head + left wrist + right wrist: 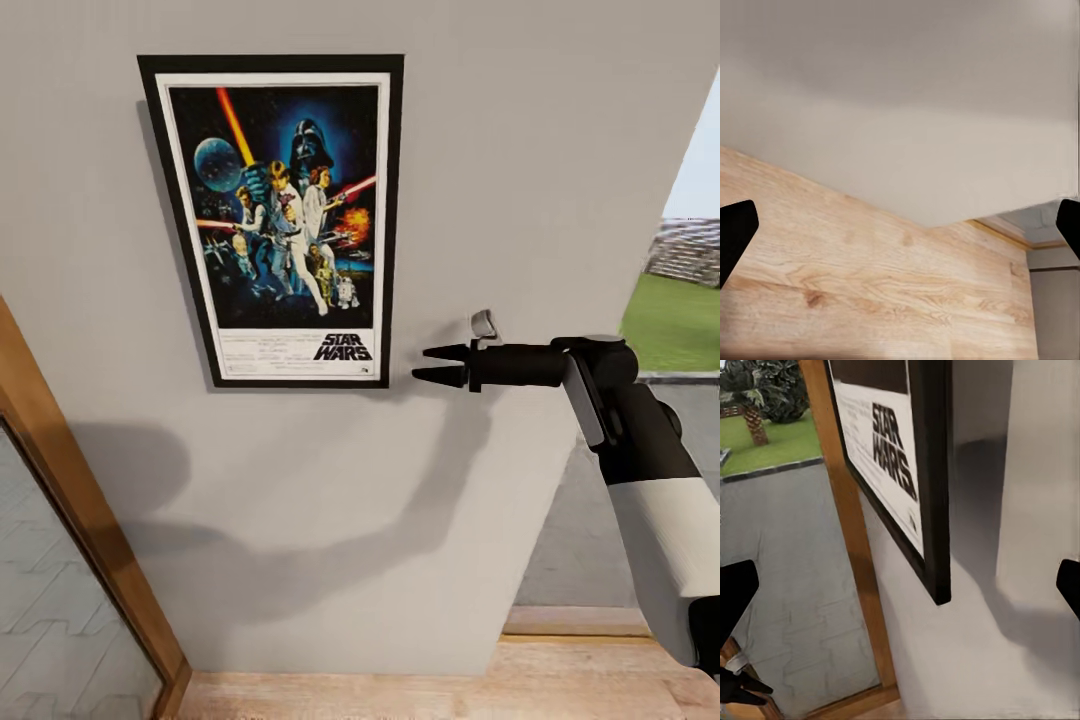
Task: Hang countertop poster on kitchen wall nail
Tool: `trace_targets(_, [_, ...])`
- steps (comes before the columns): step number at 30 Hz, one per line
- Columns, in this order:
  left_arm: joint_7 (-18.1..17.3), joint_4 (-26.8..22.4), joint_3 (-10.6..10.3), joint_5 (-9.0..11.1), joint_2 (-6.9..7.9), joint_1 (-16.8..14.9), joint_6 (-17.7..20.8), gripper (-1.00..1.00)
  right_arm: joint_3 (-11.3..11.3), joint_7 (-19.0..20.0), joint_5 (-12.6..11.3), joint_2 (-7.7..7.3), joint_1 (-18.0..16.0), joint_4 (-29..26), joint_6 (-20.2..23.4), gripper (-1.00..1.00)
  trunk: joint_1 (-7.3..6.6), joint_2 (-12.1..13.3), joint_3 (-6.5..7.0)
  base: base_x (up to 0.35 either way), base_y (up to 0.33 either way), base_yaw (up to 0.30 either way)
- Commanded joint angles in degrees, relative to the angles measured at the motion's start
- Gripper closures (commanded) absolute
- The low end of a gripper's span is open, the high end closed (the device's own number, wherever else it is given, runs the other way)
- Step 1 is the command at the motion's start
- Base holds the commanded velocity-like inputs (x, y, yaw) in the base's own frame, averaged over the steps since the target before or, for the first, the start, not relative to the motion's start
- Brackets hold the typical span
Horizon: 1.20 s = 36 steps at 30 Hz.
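One wooden door frame runs diagonally down the left edge of the head view, with pale paving visible through its glass. To its right, the poster hangs flat against the pale grey wall, upright in a thin black frame with a white border, colourful figures on dark blue space and the "STAR WARS" logo at the bottom. Soft arm shadows fall across the wall below it. Further right, the right gripper points at the poster's lower right corner, close beside it but not touching; its two black fingers are spread wide and hold nothing. Behind it the black and white right arm reaches in from the lower right. At the far right edge, green grass shows outdoors (past the wall's end). A strip of wooden floor runs along the bottom.

In the left wrist view, the left gripper's fingers sit spread wide at the picture's edges, released, above the wooden floor and wall.
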Motion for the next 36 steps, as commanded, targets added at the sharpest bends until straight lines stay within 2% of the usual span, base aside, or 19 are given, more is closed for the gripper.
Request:
trace_targets(1, [-0.17, 0.07, 0.45, -0.46, 0.01, -0.06, -0.35, -1.00, 0.12, -0.08, -0.37, -0.06, -0.06, 0.01, 0.37, -1.00, 0.02, -0.14, -0.14, -0.202, -0.182, 0.000])
trace_targets(16, [-0.37, 0.07, 0.45, -0.47, 0.01, -0.08, -0.38, -1.00, -0.05, -0.16, -0.37, -0.04, 0.75, 0.01, -0.05, -1.00, 0.02, -0.14, -0.14, -0.198, -0.051, 0.000])
trace_targets(19, [-0.40, 0.07, 0.45, -0.47, 0.01, -0.08, -0.38, -1.00, -0.15, -0.16, -0.28, -0.09, 2.31, 0.01, -0.30, -1.00, 0.02, -0.14, -0.14, -0.328, -0.001, 0.000])
trace_targets(22, [-0.35, 0.07, 0.45, -0.47, 0.01, -0.05, -0.37, -1.00, -0.28, -0.21, -0.18, -0.17, 5.60, 0.01, -1.67, -1.00, 0.02, -0.14, -0.14, -0.322, -0.001, 0.000])
trace_targets(26, [-0.26, 0.07, 0.45, -0.47, 0.01, -0.07, -0.32, -1.00, -0.82, -0.30, -0.04, -0.37, 15.17, 0.21, -9.27, -1.00, 0.02, -0.14, -0.14, -0.132, 0.000, 0.000])
trace_targets(27, [-0.20, 0.07, 0.45, -0.46, 0.01, -0.06, -0.31, -1.00, -2.01, -0.31, -0.03, -0.41, 17.78, 0.33, -11.18, -1.00, 0.02, -0.14, -0.14, -0.038, 0.000, 0.000])
trace_targets(29, [-0.11, 0.05, 0.45, -0.46, 0.01, -0.05, -0.30, -1.00, -6.09, -0.26, -0.02, -0.41, 22.71, 0.73, -14.55, -1.00, 0.02, -0.14, -0.14, -0.020, 0.000, 0.000])
trace_targets(31, [-0.09, 0.05, 0.45, -0.44, 0.01, -0.05, -0.30, -1.00, -7.63, -0.31, -0.02, -0.41, 25.05, 1.21, -15.68, -1.00, 0.02, -0.14, -0.14, -0.011, 0.000, 0.000])
trace_targets(32, [-0.08, 0.04, 0.45, -0.46, 0.01, -0.05, -0.30, -1.00, -9.25, -0.35, -0.03, -0.44, 28.08, 3.02, -16.85, -1.00, 0.02, -0.14, -0.14, -0.005, 0.000, 0.000])
trace_targets(34, [-0.04, 0.02, 0.41, -0.47, 0.01, -0.07, -0.28, -1.00, -10.43, -0.37, -0.01, -0.43, 30.00, 6.09, -17.91, -1.00, 0.02, -0.14, -0.14, -0.003, 0.000, 0.000])
trace_targets(36, [0.11, -0.01, 0.36, -0.49, -0.04, -0.06, -0.23, -1.00, -11.29, -0.22, 0.12, -0.49, 31.43, 14.57, -18.90, -1.00, 0.02, -0.14, -0.14, -0.001, 0.000, 0.000])
